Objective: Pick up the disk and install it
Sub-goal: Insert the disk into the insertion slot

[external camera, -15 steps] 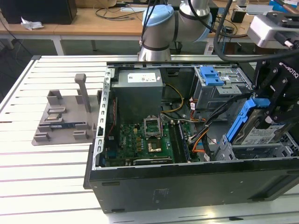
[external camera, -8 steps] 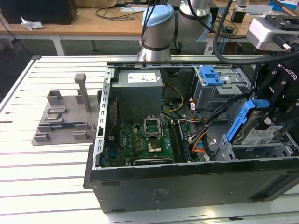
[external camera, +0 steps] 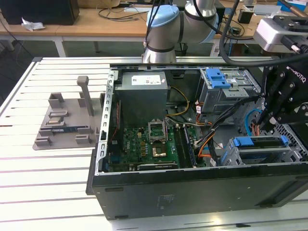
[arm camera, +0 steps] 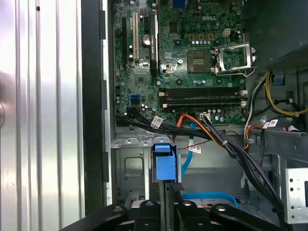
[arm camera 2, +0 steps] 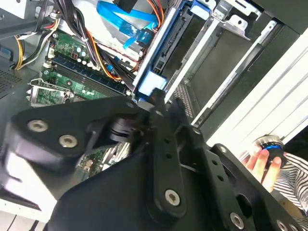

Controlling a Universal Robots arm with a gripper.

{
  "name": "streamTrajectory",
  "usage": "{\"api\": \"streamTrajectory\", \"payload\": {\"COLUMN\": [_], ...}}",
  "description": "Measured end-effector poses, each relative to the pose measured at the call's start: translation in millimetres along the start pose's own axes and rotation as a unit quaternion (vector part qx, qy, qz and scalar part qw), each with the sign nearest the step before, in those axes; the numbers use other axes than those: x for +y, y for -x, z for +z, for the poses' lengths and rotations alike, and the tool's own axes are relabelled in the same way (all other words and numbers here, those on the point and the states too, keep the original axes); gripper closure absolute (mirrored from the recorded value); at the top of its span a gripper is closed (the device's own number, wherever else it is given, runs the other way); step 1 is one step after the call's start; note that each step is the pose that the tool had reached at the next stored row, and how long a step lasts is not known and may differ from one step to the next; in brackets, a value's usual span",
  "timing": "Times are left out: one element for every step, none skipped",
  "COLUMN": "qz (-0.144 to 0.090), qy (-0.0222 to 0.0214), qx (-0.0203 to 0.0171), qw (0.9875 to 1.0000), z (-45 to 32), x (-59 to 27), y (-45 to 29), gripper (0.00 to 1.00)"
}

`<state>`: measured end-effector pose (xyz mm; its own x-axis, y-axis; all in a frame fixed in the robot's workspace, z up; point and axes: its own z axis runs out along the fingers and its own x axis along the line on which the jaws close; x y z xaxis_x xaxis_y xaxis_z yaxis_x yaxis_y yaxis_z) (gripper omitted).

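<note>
Our gripper (arm camera: 168,207) sits over the disk (external camera: 260,143) (we cannot tell if it pinches it) in the grey bay (external camera: 233,155). A crooked push could jam it or snag the cables (arm camera: 211,134).

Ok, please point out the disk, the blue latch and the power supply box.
the disk (external camera: 258,141): exterior view, its blue rail.
the blue latch (external camera: 216,77): exterior view, its top face.
the power supply box (external camera: 142,103): exterior view, its grey side.
</note>
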<state>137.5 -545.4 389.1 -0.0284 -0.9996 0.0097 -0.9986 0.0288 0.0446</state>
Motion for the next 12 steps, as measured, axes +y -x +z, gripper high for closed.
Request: {"api": "streamTrajectory", "payload": {"qz": [0.000,0.000,0.000,0.000,0.000,0.000,0.000,0.000,0.000,0.000,-0.001,-0.001], "qy": [0.0000,0.0000,0.0000,0.0000,0.0000,0.0000,0.0000,0.0000,0.0001,0.0004,0.0006,0.0008], "qx": [0.0000,0.0000,0.0000,0.0000,0.0000,0.0000,0.0000,-0.0001,0.0000,0.0001,0.0001,0.0001], "qw": [1.0000,1.0000,1.0000,1.0000,1.0000,1.0000,1.0000,1.0000,1.0000,1.0000,1.0000,1.0000], "z": [0.0,0.1,0.1,0.1,0.2,0.2,0.3,0.5,0.4,0.2,0.1,0.1], "x": [0.0,0.0,0.0,0.0,0.0,0.0,-0.3,-1.4,-3.9,-11.5,-15.4,-18.9], "y": [0.0,0.0,0.0,0.0,0.0,0.0,0.0,0.0,0.6,2.9,4.1,5.1], "gripper": [0.82,0.88,0.89,0.89,0.89,0.89,0.89,0.89,0.89,0.89,0.89,0.89]}}
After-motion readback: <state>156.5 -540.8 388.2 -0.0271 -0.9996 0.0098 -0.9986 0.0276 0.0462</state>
